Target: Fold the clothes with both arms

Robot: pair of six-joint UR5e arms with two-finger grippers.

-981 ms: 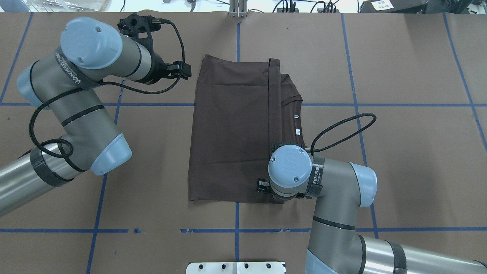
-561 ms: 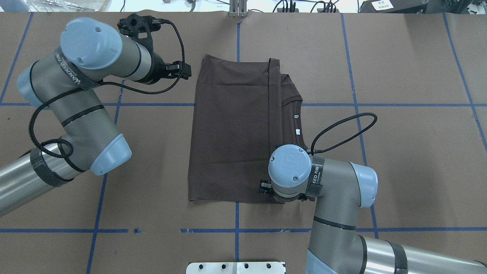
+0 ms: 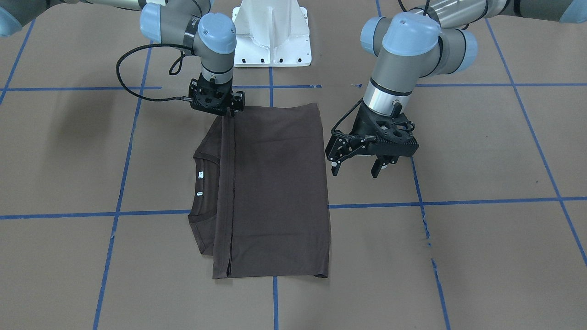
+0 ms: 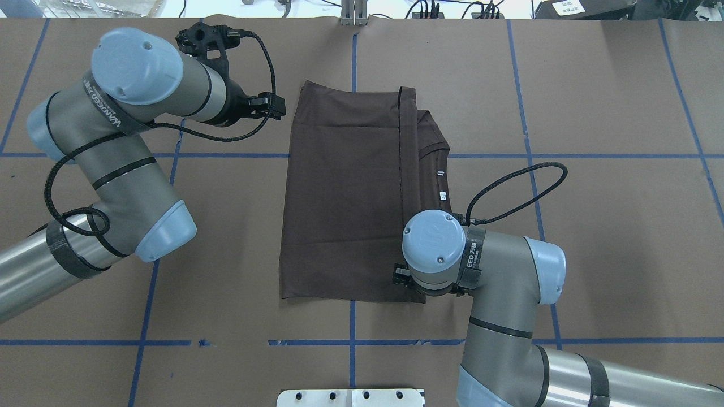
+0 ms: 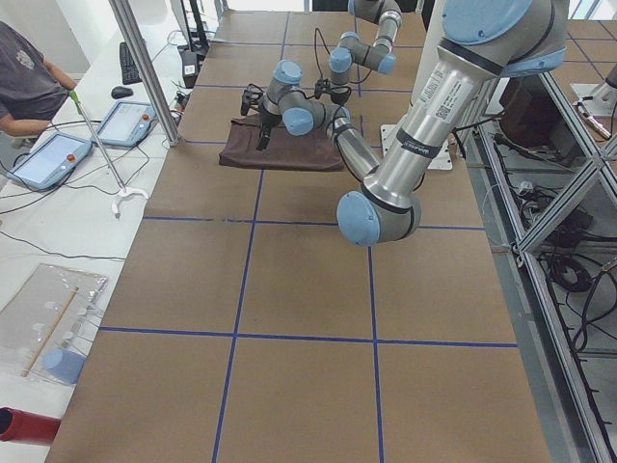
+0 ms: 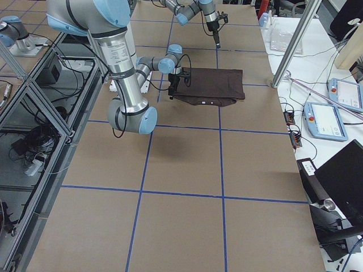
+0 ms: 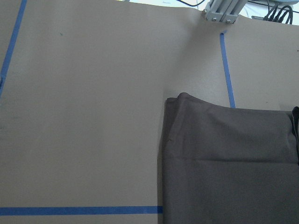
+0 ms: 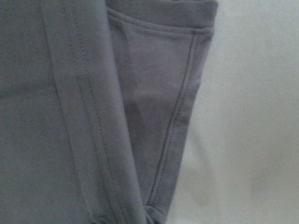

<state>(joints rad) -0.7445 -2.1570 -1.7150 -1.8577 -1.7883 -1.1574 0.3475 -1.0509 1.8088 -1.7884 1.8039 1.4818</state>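
Seen from above, the left arm [image 4: 113, 141] reaches in from the left, and its left gripper [image 3: 354, 170] hangs above the brown table [image 4: 594, 226] just beside the far left corner of the cloth. Its jaws are spread wide and it holds nothing. At the centre lies the T-shirt [image 4: 345, 192], dark grey-brown and flat, already folded into a tall rectangle. Its hemmed edge runs down the right side, and beyond that the ribbed collar [image 4: 434, 151] and white neck tags [image 4: 443, 195] peek out. Further right, the right arm [image 4: 498, 265] bends over the shirt's near right corner. The right gripper [image 3: 228, 114] points straight down at the hemmed edge there, touching or almost touching it, but whether its jaws are closed on the fabric cannot be told, as the wrist hides them. This looks like the start of a second fold, with corners being taken. The next move probably calls for the left gripper to drop onto its corner and pinch all the layers, so both arms can lift evenly.
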